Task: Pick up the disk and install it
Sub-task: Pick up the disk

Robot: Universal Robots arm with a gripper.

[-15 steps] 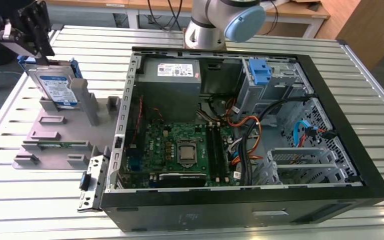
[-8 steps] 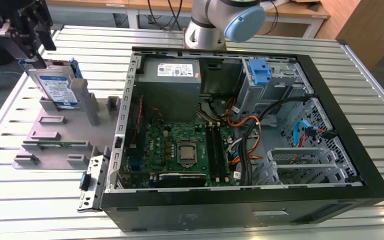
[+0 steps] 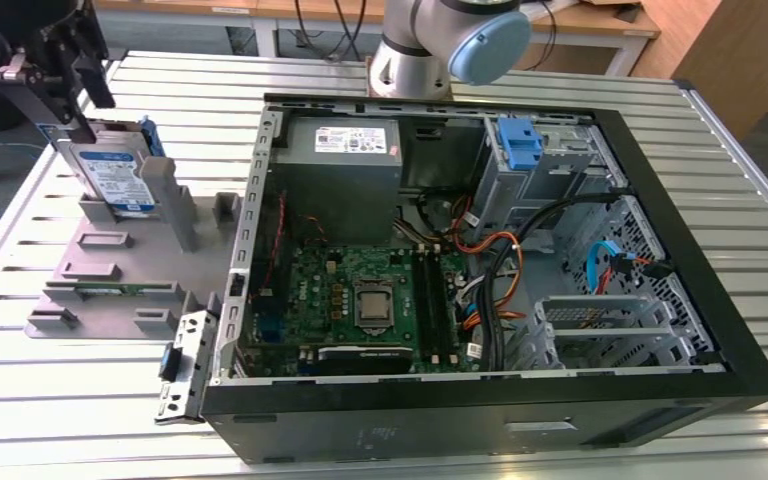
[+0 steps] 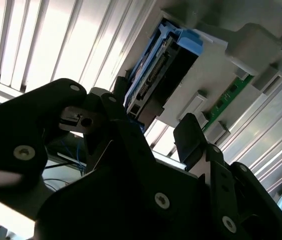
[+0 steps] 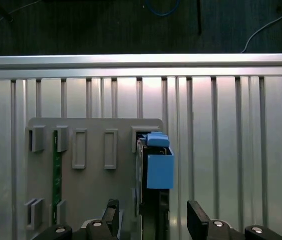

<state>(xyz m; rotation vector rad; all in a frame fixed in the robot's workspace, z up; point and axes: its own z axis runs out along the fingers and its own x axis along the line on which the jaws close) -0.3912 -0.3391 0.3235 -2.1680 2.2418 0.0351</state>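
One blue-and-white labelled disk stands under parted jaws.

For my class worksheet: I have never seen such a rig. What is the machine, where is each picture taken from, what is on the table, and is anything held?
One robot arm with jaws at its end. The exterior view looks on from off the arm; both wrist views ride near the jaws. On the slatted metal table sit an open computer case and a grey stand. The blue-framed disk stands upright in that stand. The jaws are open, one each side of the disk, holding nothing.
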